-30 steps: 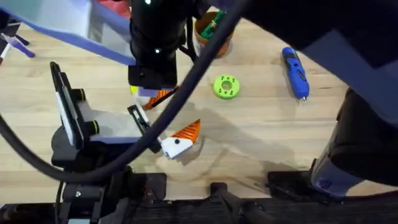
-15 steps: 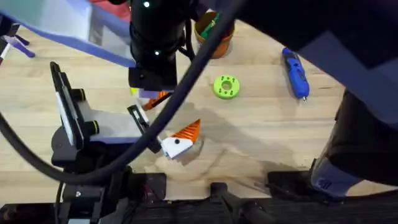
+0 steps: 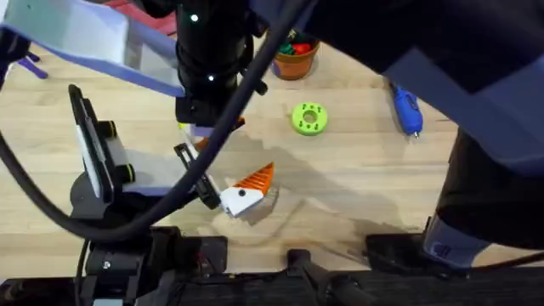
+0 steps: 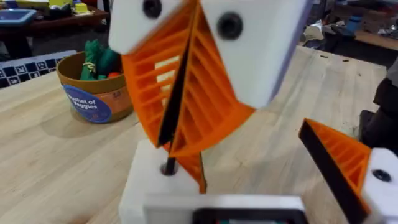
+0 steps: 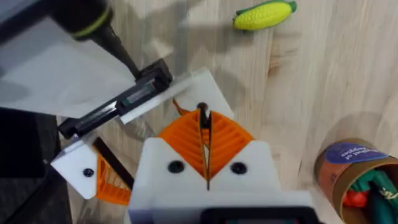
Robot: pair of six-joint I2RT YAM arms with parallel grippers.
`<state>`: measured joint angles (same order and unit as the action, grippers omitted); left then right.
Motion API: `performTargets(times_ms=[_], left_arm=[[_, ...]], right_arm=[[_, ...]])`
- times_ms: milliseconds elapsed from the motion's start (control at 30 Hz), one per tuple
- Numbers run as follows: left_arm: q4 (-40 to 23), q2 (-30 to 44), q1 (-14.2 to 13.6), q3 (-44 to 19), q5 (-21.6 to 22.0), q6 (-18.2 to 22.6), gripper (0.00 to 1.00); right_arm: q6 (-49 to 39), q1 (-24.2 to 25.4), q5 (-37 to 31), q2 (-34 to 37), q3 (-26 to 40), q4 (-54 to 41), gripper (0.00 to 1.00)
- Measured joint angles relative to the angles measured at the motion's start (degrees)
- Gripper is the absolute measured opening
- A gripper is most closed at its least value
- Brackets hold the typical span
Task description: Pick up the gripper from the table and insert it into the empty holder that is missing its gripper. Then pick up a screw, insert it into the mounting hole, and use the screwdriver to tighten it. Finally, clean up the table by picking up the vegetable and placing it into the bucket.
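My left gripper (image 3: 244, 153) stands open, and its white fingers carry orange tips. One finger is the holder (image 4: 146, 183), with an orange gripper tip (image 4: 196, 173) seated at it. My right gripper (image 5: 204, 115) hangs right over that holder, its orange pads shut on a small dark screw (image 4: 168, 166) that touches the mounting hole. The blue screwdriver (image 3: 407, 109) lies at the far right, partly under my right arm. Beyond the holder lies the yellow vegetable (image 5: 264, 15). The bucket (image 3: 293, 61) stands at the back with toy vegetables in it.
A lime-green disc (image 3: 308, 119) sits between the bucket and the screwdriver. My right arm reaches across the table high under the camera, and cables hang over the left half. Bare wood lies at the front right.
My right arm's raised upper part has shifted, covering the screwdriver's top end and uncovering the bucket. Its gripper stays over the holder. The left arm has not moved.
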<state>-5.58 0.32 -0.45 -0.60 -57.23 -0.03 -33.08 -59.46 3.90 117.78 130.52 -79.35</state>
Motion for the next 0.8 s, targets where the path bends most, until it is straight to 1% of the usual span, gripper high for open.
performTargets(times_ms=[467,667,800], left_arm=[[0.00,0.00,0.00,0.00,0.00,-0.12,0.985],[0.00,-0.02,0.00,0.00,-0.02,-0.46,0.986],[-0.02,0.00,0.00,0.00,-0.16,-0.58,0.986]], right_arm=[[0.00,-0.51,-0.07,0.13,0.09,0.14,0.006],[0.02,-0.92,0.00,0.59,0.26,2.28,0.006],[0.04,-1.03,0.02,0.97,0.50,2.08,0.006]])
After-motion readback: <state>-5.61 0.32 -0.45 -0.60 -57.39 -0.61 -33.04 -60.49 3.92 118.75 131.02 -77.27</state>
